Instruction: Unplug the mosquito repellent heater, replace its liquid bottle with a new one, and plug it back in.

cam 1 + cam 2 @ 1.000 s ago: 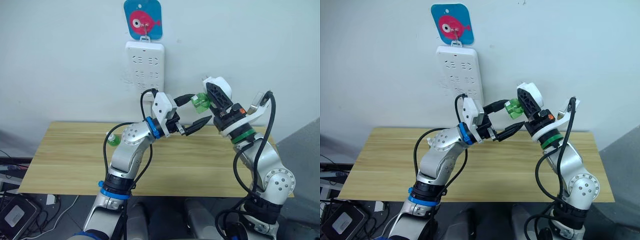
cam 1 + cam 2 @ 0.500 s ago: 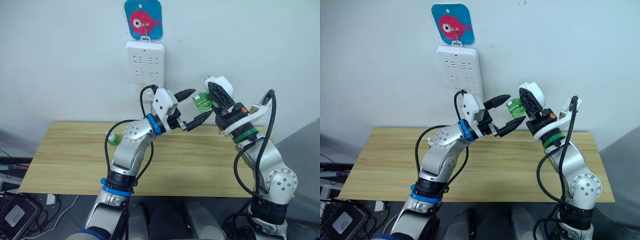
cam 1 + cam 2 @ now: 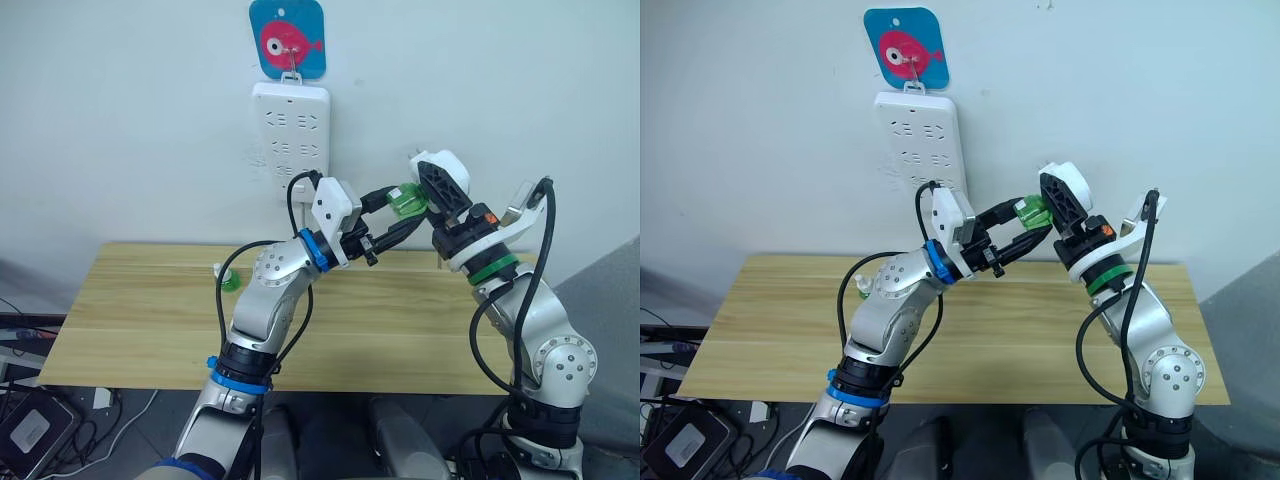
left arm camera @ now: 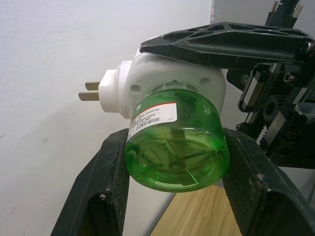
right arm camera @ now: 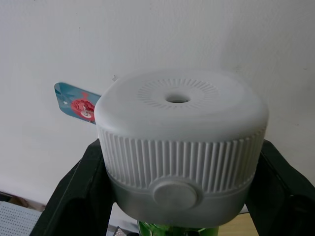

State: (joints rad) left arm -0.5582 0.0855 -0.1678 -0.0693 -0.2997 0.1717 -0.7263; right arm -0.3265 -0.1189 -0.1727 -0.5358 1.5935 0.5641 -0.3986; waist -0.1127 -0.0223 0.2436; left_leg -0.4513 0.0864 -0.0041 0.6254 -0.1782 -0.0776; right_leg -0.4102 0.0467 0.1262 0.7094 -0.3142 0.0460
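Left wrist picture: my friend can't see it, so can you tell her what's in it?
A clear green bottle sits between the left gripper's two black fingers, screwed into the white mosquito repellent heater. The heater's two metal prongs stick out toward a white wall, and the right gripper's black finger lies across the heater's far side.

— What's behind the bench?

— A plain white painted wall (image 3: 120, 120), evenly lit. A long white plastic power strip (image 3: 290, 140) hangs upright on it, under a blue rounded-square tag with a pink fish (image 3: 287, 38).

— And the furniture?

— One light wooden plank tabletop (image 3: 130, 320), set against that wall.

— Below it?

— On the left, a grey floor (image 3: 120, 420) with loose black cables (image 3: 85, 445) and a dark box-shaped device (image 3: 25, 425). At the far right, a grey surface (image 3: 610, 300) rises beside the table.
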